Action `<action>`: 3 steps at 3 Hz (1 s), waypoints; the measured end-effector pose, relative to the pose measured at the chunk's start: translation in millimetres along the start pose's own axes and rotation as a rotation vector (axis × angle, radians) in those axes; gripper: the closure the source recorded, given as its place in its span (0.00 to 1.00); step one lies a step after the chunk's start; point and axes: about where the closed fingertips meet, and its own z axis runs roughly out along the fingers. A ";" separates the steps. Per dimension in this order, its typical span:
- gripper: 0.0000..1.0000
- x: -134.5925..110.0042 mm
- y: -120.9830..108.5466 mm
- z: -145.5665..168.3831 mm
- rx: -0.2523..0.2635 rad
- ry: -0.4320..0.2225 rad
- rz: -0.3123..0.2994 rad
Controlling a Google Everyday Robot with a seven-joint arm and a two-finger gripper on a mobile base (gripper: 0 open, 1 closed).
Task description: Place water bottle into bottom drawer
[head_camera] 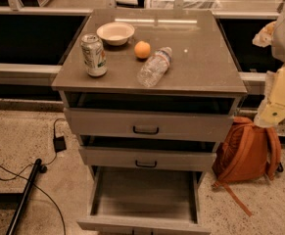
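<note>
The water bottle [154, 66] is clear crinkled plastic with a pale label and a white cap. It lies on its side on the cabinet top [205, 67], cap pointing back right, next to an orange. The bottom drawer [144, 192] is pulled out wide, and its plain grey inside holds nothing. The two shallower drawers above it are slightly open. My gripper [266, 33] is at the right edge of the view on the pale arm [281, 92]. It is off to the right of the cabinet, apart from the bottle, and holds nothing that I can see.
On the cabinet top stand a green-and-white soda can [94, 55], a white bowl [115, 33] and an orange [142, 49]. An orange backpack [247, 151] leans on the floor right of the cabinet. Cables and a dark pole [24, 195] lie on the floor at left.
</note>
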 end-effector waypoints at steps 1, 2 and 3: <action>0.00 0.0 0.0 0.0 0.000 0.000 0.000; 0.00 -21.6 -35.9 12.5 0.017 -0.077 0.041; 0.00 -56.9 -98.9 39.6 0.012 -0.153 0.130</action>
